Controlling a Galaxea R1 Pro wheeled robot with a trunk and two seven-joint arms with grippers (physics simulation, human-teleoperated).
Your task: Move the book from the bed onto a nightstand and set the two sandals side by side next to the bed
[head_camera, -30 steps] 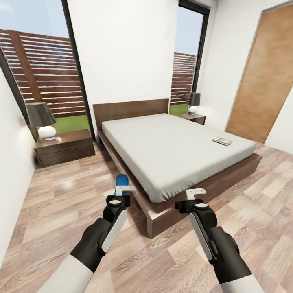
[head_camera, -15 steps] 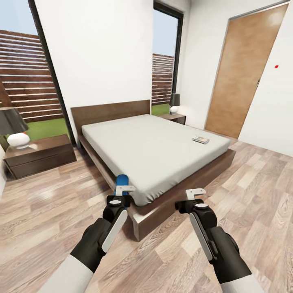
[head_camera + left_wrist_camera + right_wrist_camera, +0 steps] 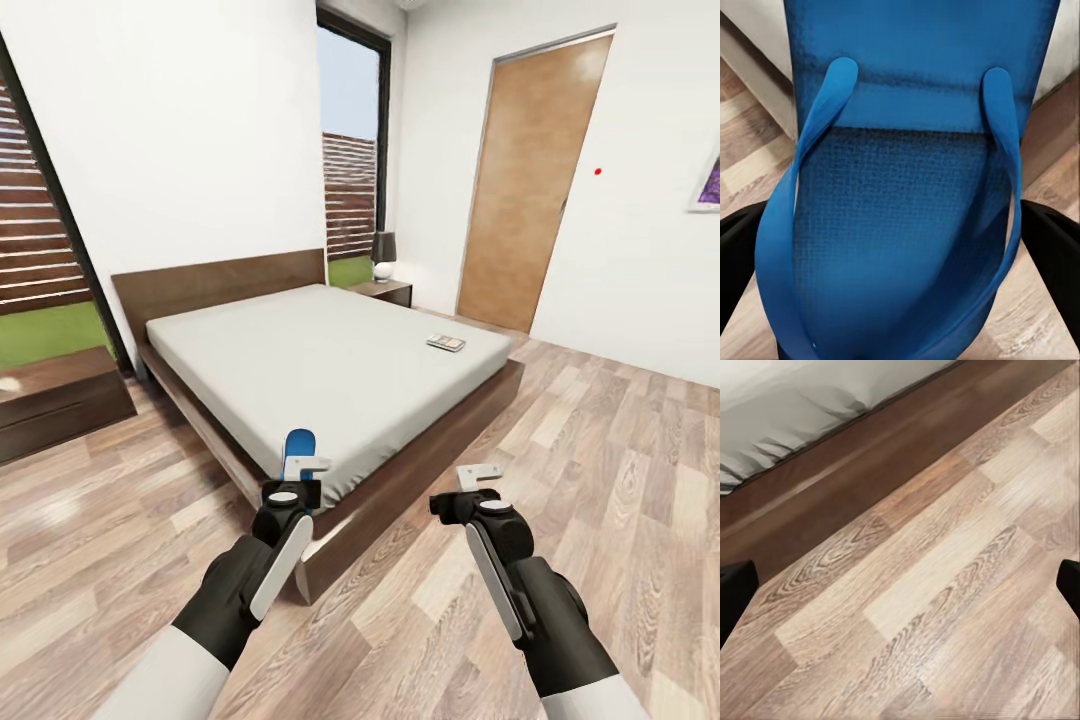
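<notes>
Left gripper point(image 3: 300, 478) clamps one bright blue flip-flop sandal point(image 3: 907, 195); right gripper point(image 3: 478, 484) spread, empty. Lower the sandal flat beside the dark brown bed frame point(image 3: 400, 478), lower centre.

The view keeps swinging right — the bed point(image 3: 320, 370) and the book point(image 3: 446, 343) slide toward the left of the frame, the door point(image 3: 520, 185) comes to centre, and a picture point(image 3: 708, 180) appears at the right edge.
</notes>
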